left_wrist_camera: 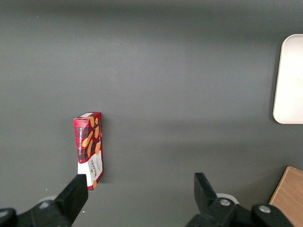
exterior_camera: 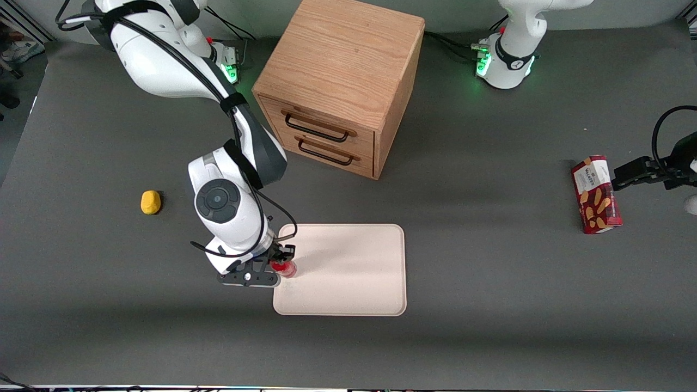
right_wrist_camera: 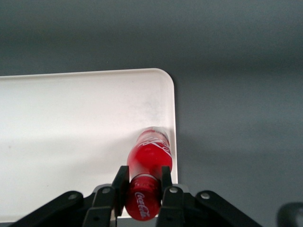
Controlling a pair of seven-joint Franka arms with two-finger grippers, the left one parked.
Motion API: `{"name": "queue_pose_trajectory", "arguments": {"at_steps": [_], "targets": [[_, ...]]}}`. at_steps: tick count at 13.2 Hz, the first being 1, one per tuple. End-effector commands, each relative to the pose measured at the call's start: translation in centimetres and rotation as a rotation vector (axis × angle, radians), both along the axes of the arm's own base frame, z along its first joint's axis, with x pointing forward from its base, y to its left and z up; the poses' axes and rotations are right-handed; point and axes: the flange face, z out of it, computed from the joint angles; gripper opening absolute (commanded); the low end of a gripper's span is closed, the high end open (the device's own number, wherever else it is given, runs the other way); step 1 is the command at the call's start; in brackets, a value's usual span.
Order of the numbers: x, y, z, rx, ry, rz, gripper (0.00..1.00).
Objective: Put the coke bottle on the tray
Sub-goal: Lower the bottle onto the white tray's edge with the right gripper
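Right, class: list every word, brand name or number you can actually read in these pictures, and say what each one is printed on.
"Coca-Cola": white script on the coke bottle, held in the gripper over the tray, near its edge.
White label on the red snack box: a brand word is printed there, but too small to read with certainty.
Wooden cabinet and yellow lump: no text.

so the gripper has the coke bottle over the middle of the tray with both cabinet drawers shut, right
Not quite. The gripper holds the coke bottle at the tray edge toward the working arm's end, close to the rim, not over the middle; the right wrist view shows it. Both cabinet drawers are shut.
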Motion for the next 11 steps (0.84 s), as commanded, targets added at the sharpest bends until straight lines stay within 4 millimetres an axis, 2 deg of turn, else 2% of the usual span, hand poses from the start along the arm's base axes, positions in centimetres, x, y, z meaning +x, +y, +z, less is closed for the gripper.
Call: {"name": "queue_pose_trajectory", "arguments": {"at_steps": [1,4,5,6,7,8,11], "targets": [[0.0,-0.3,0.0,0.003,-0.01,0.01,0.0],[-0.1,-0.2,0.0,0.004,-0.008,0.01,0.0],[-0.2,-0.1,-0.1,0.004,-0.007,0.005,0.26],[-0.2,-0.2,-0.3,0.004,-0.002,-0.006,0.65],[-0.2,-0.1,-0.3,0.005,-0.004,-0.006,0.91],[-0.2,-0.1,-0.3,0.004,-0.002,-0.006,1.0],[-0.2,-0.3,1.4,0.006,-0.014,0.0,1.0]]}}
